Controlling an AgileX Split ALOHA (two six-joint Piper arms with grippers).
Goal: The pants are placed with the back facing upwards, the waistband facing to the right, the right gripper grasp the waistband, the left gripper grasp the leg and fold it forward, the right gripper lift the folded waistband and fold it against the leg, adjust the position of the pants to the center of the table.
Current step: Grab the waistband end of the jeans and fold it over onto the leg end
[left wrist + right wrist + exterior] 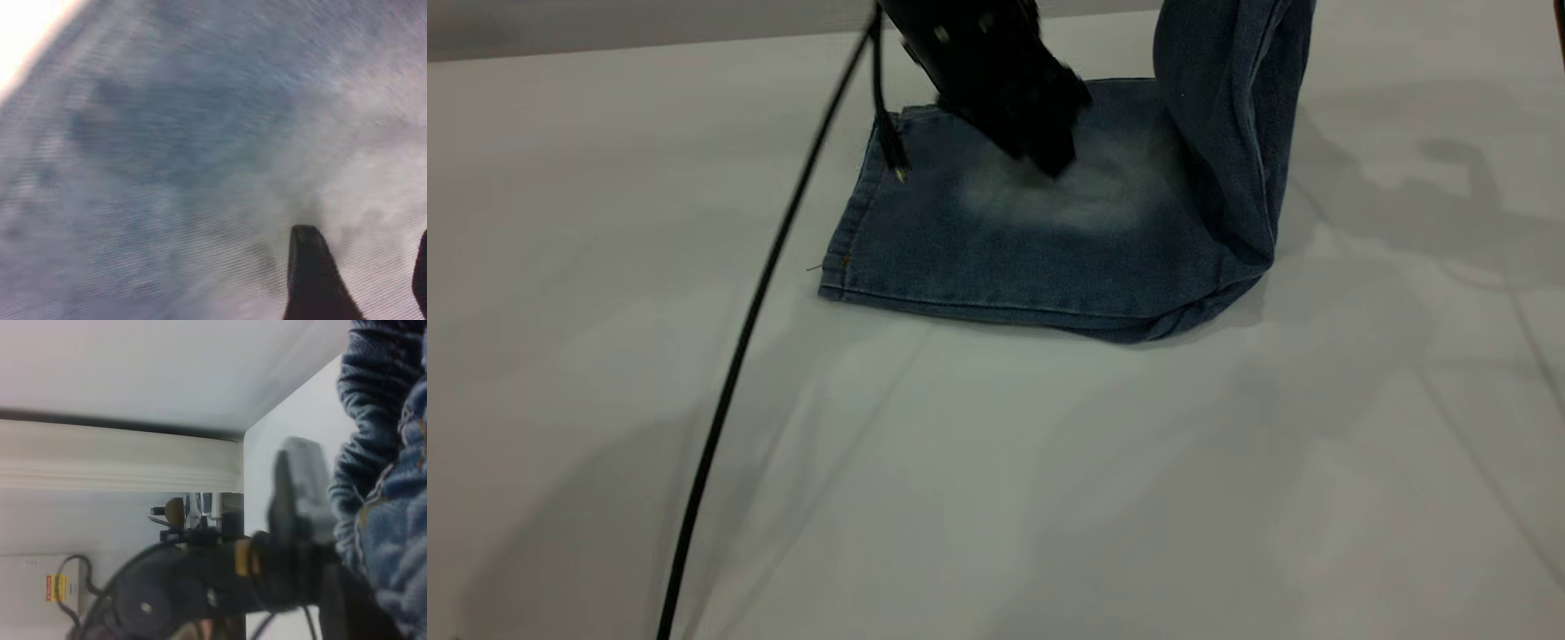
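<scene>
While folded on the table (pixel 605 178) in the exterior view, pants (pixel 1049 249) lie with the pale patch under the hovering left gripper (pixel 1049 160); right part hoisted upright, out of frame.
Left wrist: fingers (pixel 310 273) parted over denim.
Right wrist: ruched waistband (pixel 360 453) clamped beside the right gripper's finger (pixel 300 487).

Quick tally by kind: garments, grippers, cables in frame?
Denim shorts: 1
Grippers: 2, the left gripper over the shorts and the right gripper at the waistband
Black cable: 1
Total: 4
</scene>
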